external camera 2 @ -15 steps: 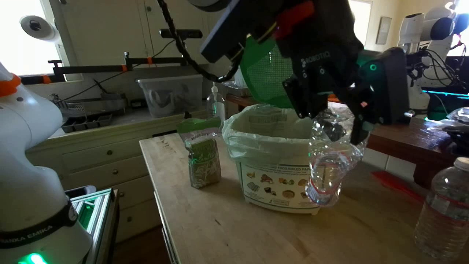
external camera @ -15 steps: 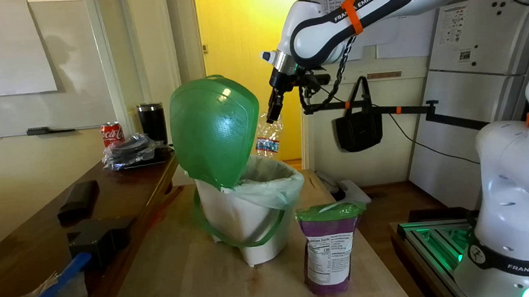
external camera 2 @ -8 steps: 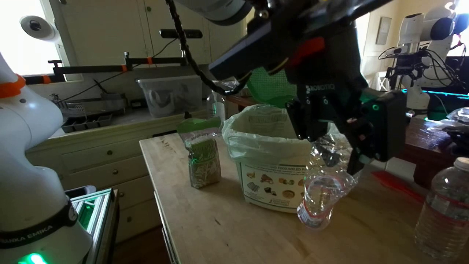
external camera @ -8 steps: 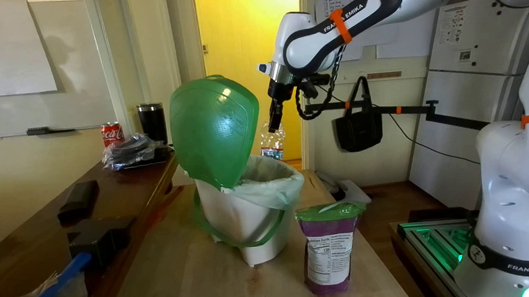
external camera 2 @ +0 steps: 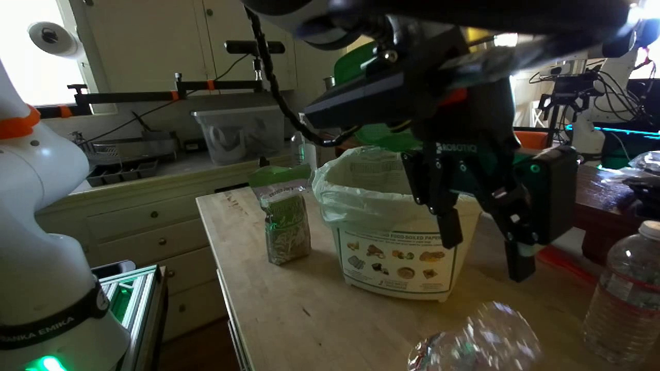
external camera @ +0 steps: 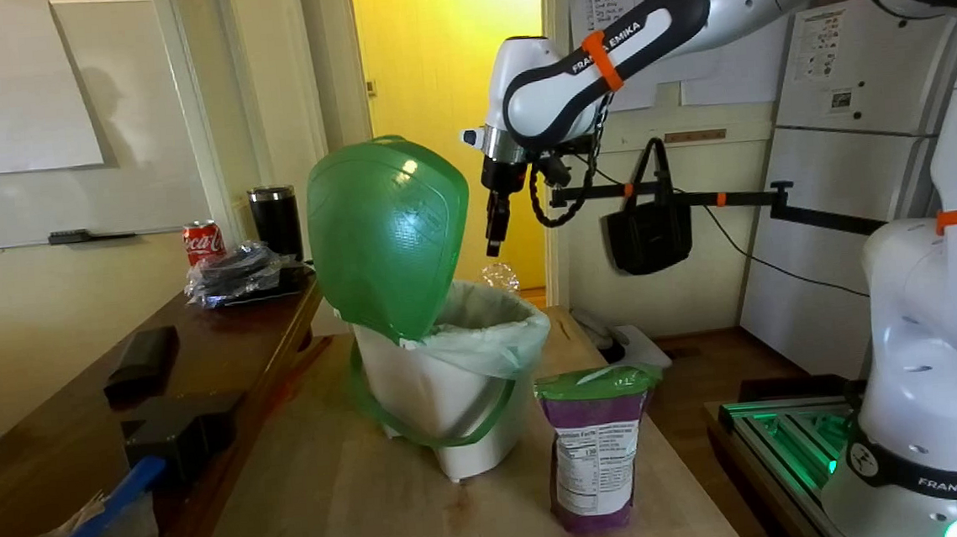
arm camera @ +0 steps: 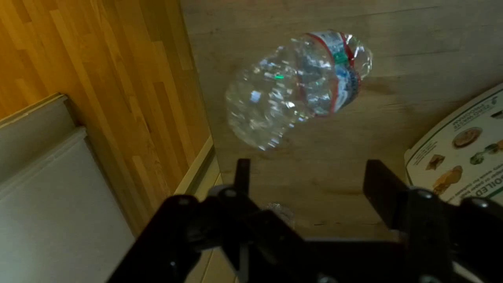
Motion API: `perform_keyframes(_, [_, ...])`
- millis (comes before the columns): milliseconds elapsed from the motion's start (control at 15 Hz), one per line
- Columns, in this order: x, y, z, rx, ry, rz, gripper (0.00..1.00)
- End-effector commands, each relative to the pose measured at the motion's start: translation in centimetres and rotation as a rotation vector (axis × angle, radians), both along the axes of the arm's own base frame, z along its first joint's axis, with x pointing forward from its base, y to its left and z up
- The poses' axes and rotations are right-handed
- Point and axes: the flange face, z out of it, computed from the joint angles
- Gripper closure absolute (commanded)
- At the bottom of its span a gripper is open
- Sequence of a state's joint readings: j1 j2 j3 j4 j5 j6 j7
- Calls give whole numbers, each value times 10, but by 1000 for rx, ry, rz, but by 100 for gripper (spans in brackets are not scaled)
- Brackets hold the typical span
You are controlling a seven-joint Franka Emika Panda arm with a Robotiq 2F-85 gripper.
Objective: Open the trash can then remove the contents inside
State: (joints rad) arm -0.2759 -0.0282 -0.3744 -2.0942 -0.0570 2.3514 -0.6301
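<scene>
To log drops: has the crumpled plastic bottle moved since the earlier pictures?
Yes, downward: in an exterior view, the crumpled plastic bottle now shows below the trash can's base.

The wooden worktop [external camera 2: 289, 319] bears the trash can [external camera: 427, 381], upright, the purple packet [external camera: 597, 458] near its robot-side edge, and a standing clear bottle [external camera 2: 624, 299]. Whether the crumpled bottle [arm camera: 296, 80] touches it is unclear.
</scene>
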Motion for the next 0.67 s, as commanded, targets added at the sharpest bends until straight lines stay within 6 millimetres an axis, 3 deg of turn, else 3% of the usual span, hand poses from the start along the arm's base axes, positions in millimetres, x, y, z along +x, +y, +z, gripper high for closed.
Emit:
perform_keyframes(0, [4,-3,0,-1,38,-12,16])
perform_keyframes(333, [5,-1,2,-1,35,-10,18])
perform_keyframes(533, [5,0,7,-3,24,-10,1])
perform_keyframes(600, [5,1,11,-4,18,-9,0])
